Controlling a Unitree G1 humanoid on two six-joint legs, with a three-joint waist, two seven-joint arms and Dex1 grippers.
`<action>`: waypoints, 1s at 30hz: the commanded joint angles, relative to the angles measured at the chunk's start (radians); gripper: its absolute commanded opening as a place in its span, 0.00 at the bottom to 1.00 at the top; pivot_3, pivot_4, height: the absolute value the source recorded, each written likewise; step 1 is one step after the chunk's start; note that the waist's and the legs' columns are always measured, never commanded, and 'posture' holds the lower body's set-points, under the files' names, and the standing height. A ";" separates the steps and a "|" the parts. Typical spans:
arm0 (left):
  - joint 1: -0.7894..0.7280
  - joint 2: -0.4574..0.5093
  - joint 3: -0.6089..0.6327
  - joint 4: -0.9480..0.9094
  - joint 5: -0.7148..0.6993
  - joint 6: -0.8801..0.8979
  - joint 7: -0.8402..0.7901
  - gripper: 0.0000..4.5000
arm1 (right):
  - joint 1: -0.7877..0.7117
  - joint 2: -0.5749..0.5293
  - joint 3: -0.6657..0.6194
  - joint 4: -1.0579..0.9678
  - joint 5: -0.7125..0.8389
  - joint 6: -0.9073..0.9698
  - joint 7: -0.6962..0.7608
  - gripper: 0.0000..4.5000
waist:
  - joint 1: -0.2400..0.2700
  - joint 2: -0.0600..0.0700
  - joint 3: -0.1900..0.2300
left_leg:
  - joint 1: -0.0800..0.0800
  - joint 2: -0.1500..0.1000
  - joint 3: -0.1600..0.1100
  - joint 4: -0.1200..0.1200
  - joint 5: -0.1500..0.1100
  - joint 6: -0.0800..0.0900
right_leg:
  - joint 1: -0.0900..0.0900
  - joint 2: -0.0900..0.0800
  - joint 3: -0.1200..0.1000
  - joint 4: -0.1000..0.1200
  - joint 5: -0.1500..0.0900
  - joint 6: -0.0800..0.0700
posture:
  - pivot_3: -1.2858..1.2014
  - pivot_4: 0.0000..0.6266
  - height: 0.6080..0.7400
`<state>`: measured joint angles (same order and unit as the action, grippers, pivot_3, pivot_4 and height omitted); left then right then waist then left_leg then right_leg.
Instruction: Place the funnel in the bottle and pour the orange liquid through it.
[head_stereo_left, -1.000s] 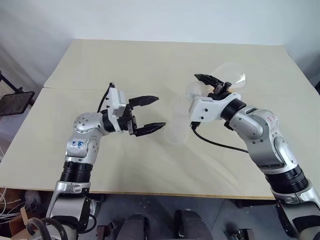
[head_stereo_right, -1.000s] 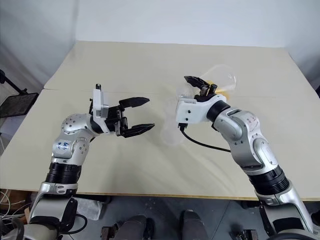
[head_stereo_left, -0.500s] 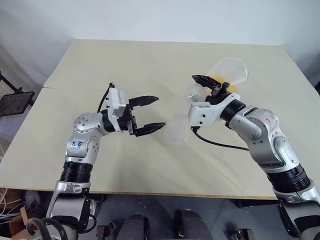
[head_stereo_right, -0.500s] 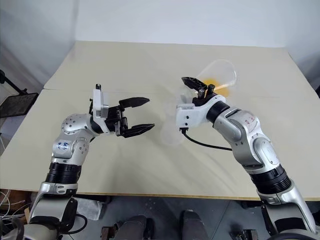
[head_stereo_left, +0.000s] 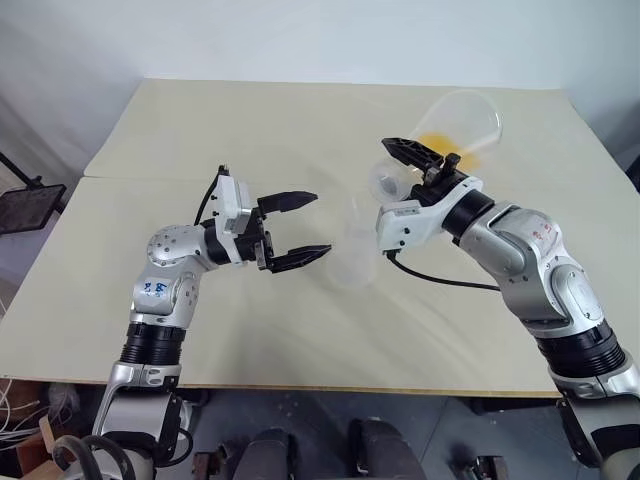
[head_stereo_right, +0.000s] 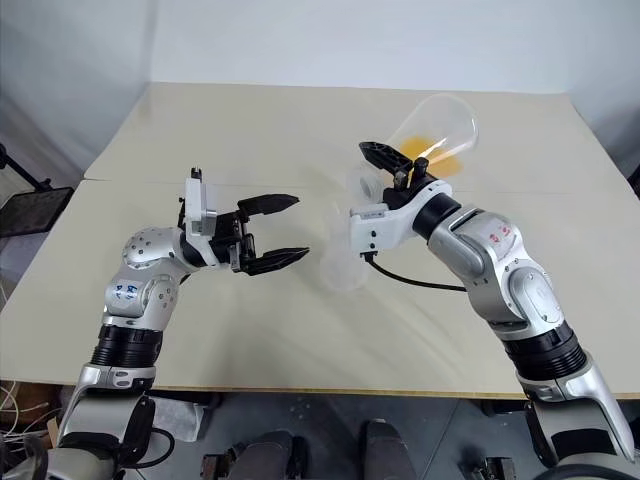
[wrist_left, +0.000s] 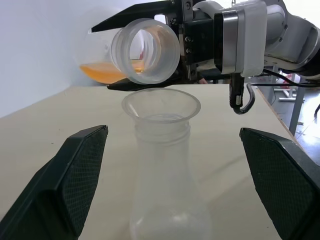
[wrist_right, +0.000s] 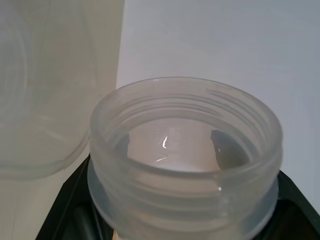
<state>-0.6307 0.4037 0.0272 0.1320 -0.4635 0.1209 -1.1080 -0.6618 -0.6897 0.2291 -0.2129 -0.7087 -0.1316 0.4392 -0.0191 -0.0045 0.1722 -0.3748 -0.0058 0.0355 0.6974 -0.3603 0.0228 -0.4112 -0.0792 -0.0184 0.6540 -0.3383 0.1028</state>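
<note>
Above funnel (wrist_left: 161, 106): flask (head_stereo_left: 455, 128) pinched by right pincer (head_stereo_left: 412, 160) | left pincer (head_stereo_left: 300, 229) spread

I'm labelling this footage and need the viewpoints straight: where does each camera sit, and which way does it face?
Left and right eye views: on the head, looking forward and down over the table; both arms show, the open left hand and the right hand gripping the tilted flask.
Left wrist view: looks between its own black fingers at the funnel seated in the bottle.
Right wrist view: looks along the held flask's neck.
Shared: the eye views and the left wrist view show the orange liquid.
</note>
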 joint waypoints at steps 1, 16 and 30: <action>-0.005 -0.004 0.008 -0.013 -0.009 -0.019 -0.001 1.00 | -0.030 -0.015 -0.047 -0.020 -0.011 -0.016 -0.027 0.55 | -0.004 0.000 0.000 | 0.000 0.000 0.000 0.000 0.000 0.000 | 0.000 0.000 0.000 0.000 0.000 0.000 | 0.52 0.24 1.00; -0.003 -0.009 0.009 -0.014 -0.008 -0.020 0.004 1.00 | -0.028 -0.015 -0.046 -0.003 -0.037 -0.043 -0.047 0.55 | -0.009 0.000 0.000 | 0.000 0.000 0.000 0.000 0.000 0.000 | 0.000 0.000 0.000 0.000 0.000 0.000 | 0.52 0.24 1.00; 0.000 -0.012 0.007 -0.016 -0.009 -0.017 0.004 1.00 | -0.035 -0.014 -0.043 0.007 -0.064 -0.059 -0.061 0.55 | -0.009 0.000 0.000 | 0.000 0.000 0.000 0.000 0.000 0.000 | 0.000 0.000 0.000 0.001 0.000 0.000 | 0.52 0.24 1.00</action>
<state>-0.6302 0.3949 0.0272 0.1320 -0.4636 0.1193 -1.1059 -0.6628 -0.6929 0.2292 -0.1893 -0.7706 -0.1790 0.4014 -0.0280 -0.0045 0.1722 -0.3748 -0.0058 0.0355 0.6977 -0.3602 0.0225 -0.4114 -0.0792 -0.0183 0.6547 -0.3383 0.1029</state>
